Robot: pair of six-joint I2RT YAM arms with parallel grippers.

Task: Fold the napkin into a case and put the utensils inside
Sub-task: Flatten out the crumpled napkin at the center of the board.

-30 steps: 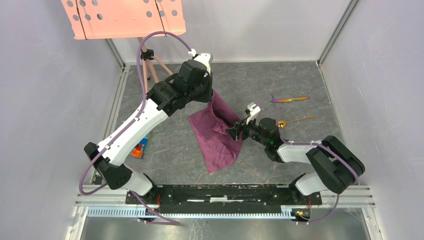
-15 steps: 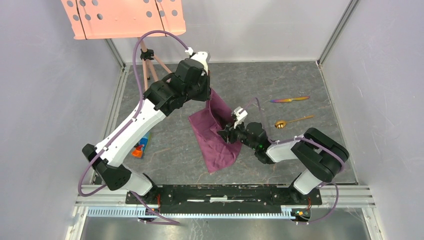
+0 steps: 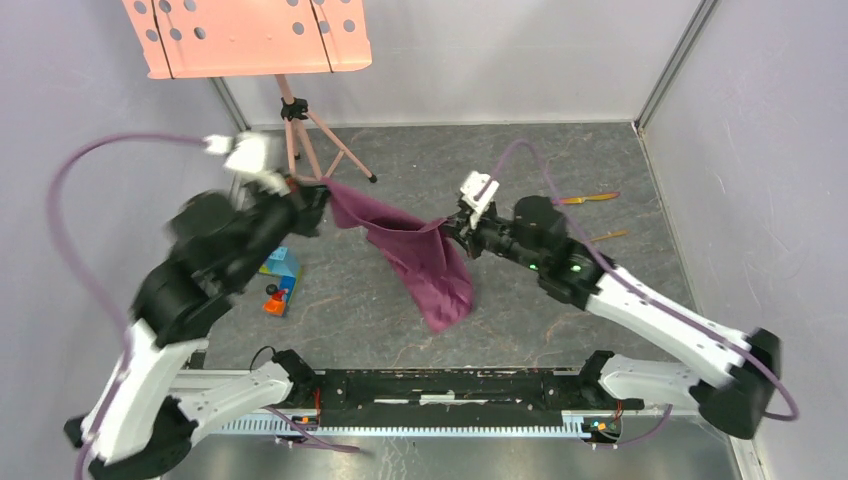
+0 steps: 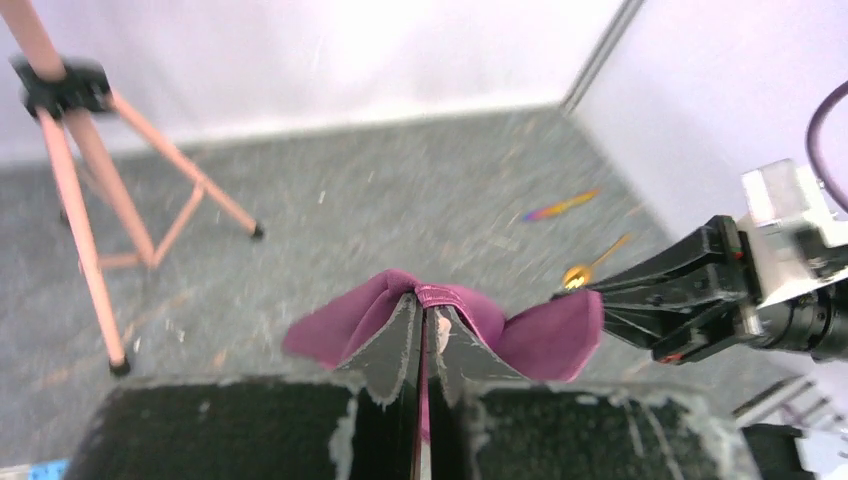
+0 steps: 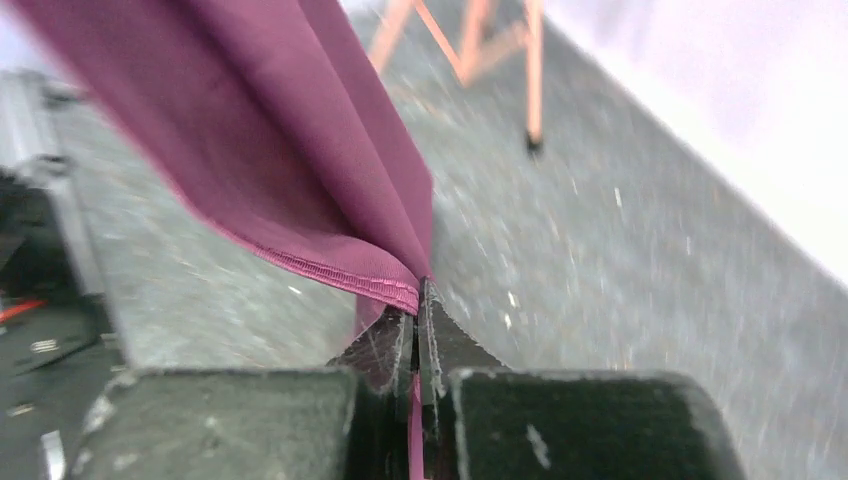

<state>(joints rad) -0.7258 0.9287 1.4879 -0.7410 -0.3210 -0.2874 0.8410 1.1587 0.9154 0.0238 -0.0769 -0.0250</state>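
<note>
The plum-purple napkin (image 3: 420,262) hangs in the air, stretched between both grippers, its lower end drooping toward the floor. My left gripper (image 3: 322,192) is shut on its upper left corner; in the left wrist view the cloth (image 4: 545,335) bulges on both sides of the closed gripper (image 4: 422,300). My right gripper (image 3: 447,228) is shut on the hemmed right edge, and the napkin (image 5: 270,150) fans out from it (image 5: 418,300). The iridescent knife (image 3: 590,198) and the gold spoon (image 3: 610,236) lie at the right, partly behind the right arm. No case shape shows.
A pink perforated panel (image 3: 250,35) stands on a tripod (image 3: 300,140) at the back left, close to the left gripper. A small blue-and-orange blocky object (image 3: 280,280) lies on the floor under the left arm. Walls close in on three sides.
My right gripper has closed on the napkin's edge. The left arm has swung far left with its corner, so the cloth is now lifted and spread between the two grippers.
</note>
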